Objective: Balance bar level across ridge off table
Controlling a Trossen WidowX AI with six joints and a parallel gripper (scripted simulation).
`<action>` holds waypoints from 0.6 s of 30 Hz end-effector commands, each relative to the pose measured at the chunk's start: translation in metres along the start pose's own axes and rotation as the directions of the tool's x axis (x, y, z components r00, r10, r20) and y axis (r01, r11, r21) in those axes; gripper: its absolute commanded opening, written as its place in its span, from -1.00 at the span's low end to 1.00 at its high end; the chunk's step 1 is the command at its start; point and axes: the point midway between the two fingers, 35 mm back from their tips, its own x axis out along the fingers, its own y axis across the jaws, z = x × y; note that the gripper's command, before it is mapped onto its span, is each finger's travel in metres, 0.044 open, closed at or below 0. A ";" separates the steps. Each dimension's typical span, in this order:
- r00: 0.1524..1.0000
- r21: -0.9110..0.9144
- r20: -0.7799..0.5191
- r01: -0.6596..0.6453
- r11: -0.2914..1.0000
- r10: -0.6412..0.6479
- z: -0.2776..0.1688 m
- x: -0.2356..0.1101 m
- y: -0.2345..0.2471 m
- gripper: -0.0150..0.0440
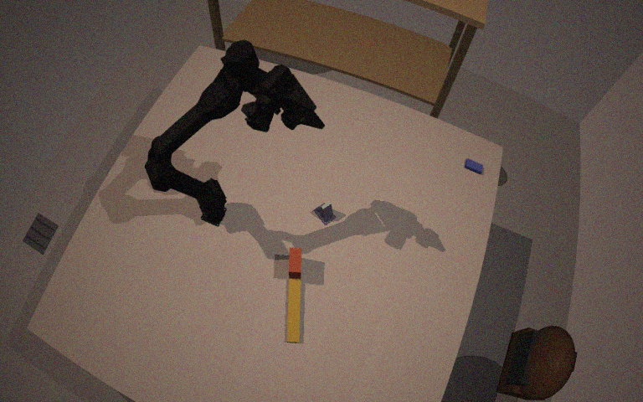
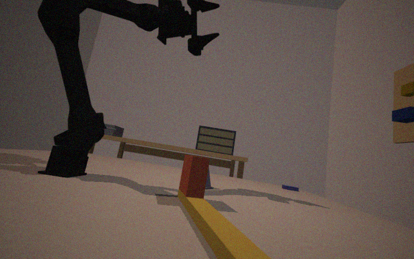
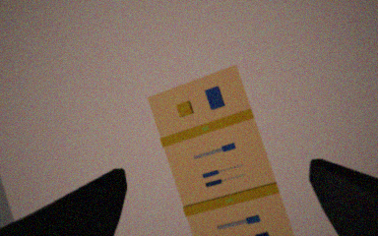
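Observation:
The bar lies flat on the table [image 1: 141, 293] [image 2: 91, 219]. It has a long yellow part [image 1: 294, 310] [image 2: 219, 229] and a taller red-orange end [image 1: 295, 260] [image 2: 193, 175]. The ridge [image 1: 325, 213] [image 2: 208, 183] is a small purple wedge a little beyond the red end, apart from the bar. My gripper [image 1: 308, 121] [image 2: 213, 21] [image 3: 216, 173] is open and empty. It hangs high above the table's far side, well out from the arm's base, well away from the bar and the ridge. The wrist view shows neither the bar nor the ridge.
A small blue block [image 1: 474, 166] [image 2: 290, 188] lies near the table's far right edge. A wooden bench [image 1: 331, 42] [image 2: 171, 149] stands behind the table, with a slatted crate [image 2: 215, 140] beyond it. A tan wall shelf [image 2: 402, 107] [image 3: 217, 138] holds blue and yellow items. A brown chair [image 1: 545, 360] stands by the near right corner.

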 end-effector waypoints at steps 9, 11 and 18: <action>1.000 -0.141 0.012 0.025 0.990 -0.024 -0.003 0.021 -0.016 0.58; 0.999 -0.190 0.019 0.037 0.981 -0.034 -0.003 0.028 -0.021 0.58; 0.996 -0.340 0.045 0.085 0.936 -0.074 0.002 0.049 -0.041 0.58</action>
